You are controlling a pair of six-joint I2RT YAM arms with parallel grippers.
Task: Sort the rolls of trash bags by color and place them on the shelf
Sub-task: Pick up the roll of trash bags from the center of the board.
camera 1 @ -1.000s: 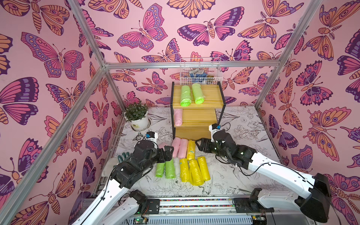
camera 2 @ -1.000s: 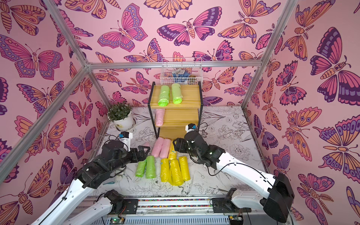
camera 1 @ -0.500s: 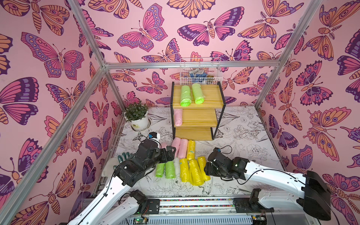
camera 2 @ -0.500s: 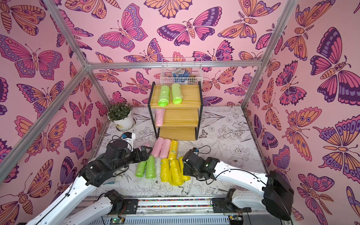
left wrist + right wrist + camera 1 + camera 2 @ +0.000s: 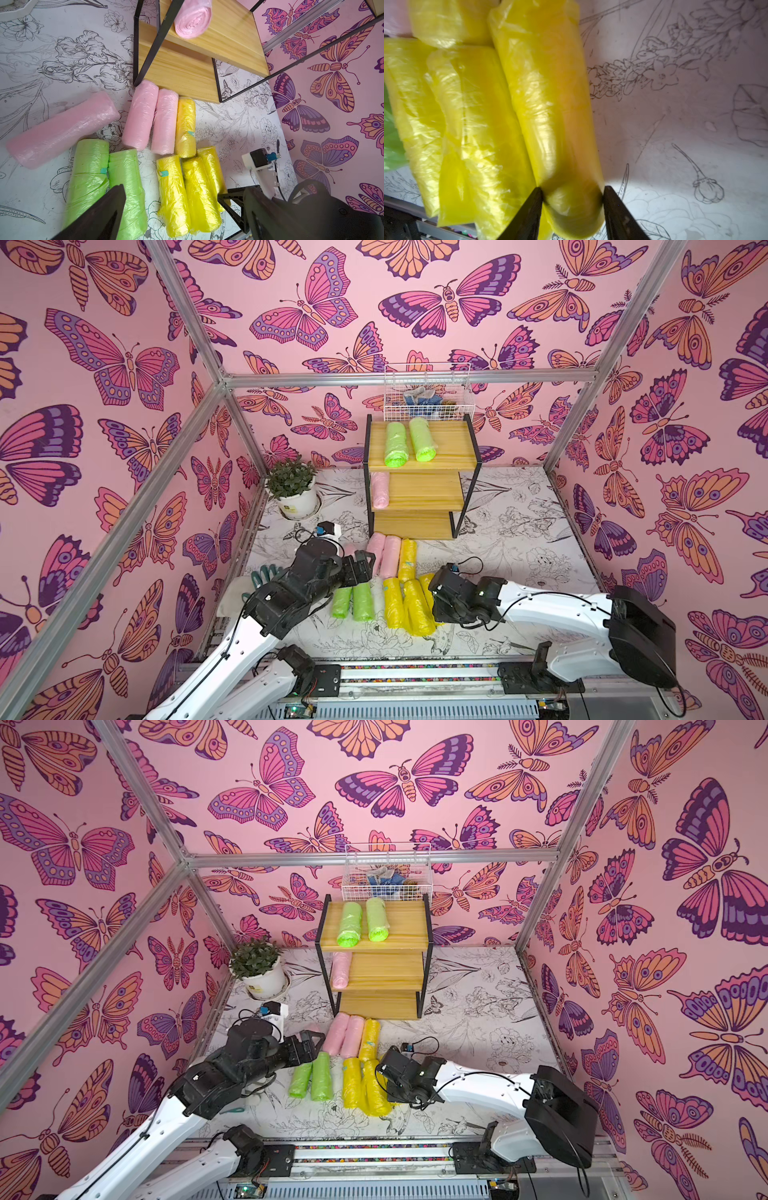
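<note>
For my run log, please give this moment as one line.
left gripper: open, empty | right gripper: shut on yellow roll | shelf: two green rolls top, one pink roll middle

Both top views look down from high behind the arms (image 5: 540,608) toward the shelf (image 5: 419,450). Both wrist cameras face the tabletop (image 5: 41,62) closely, sharing the yellow rolls (image 5: 546,104).

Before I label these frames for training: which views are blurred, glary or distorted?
Right wrist view: motion blur smears the yellow roll in the right end effector. Left wrist view: crisp, mild sheen on the green rolls. Both top views: sharp, evenly lit.
</note>
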